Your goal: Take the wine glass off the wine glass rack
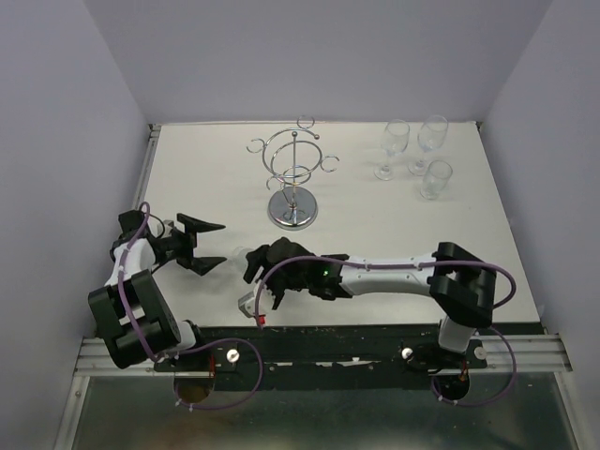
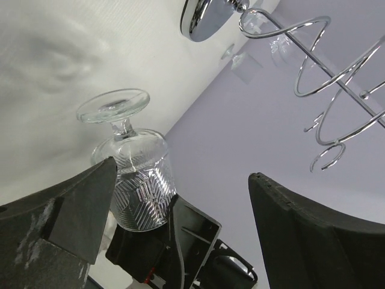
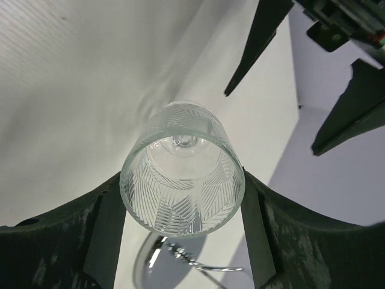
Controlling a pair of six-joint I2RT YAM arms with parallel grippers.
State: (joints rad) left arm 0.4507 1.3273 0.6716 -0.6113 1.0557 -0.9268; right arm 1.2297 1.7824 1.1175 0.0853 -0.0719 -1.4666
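My right gripper [image 1: 260, 269] is shut on a wine glass [image 3: 182, 168] with a ribbed, patterned bowl, gripping the bowl from both sides [image 3: 182, 183]. It holds the glass off the rack, in front of it at the table's middle front, stem pointing away from the wrist. The left wrist view shows the glass [image 2: 135, 180] with its foot [image 2: 114, 107] towards the table. The chrome wine glass rack [image 1: 293, 178] stands at the back centre with its rings bare. It also shows in the left wrist view [image 2: 337, 72]. My left gripper [image 1: 208, 244] is open and empty, just left of the glass.
Three more glasses [image 1: 417, 155] stand on the table at the back right. Grey walls close in the table on three sides. The left gripper's fingers [image 3: 258, 42] show beyond the held glass in the right wrist view.
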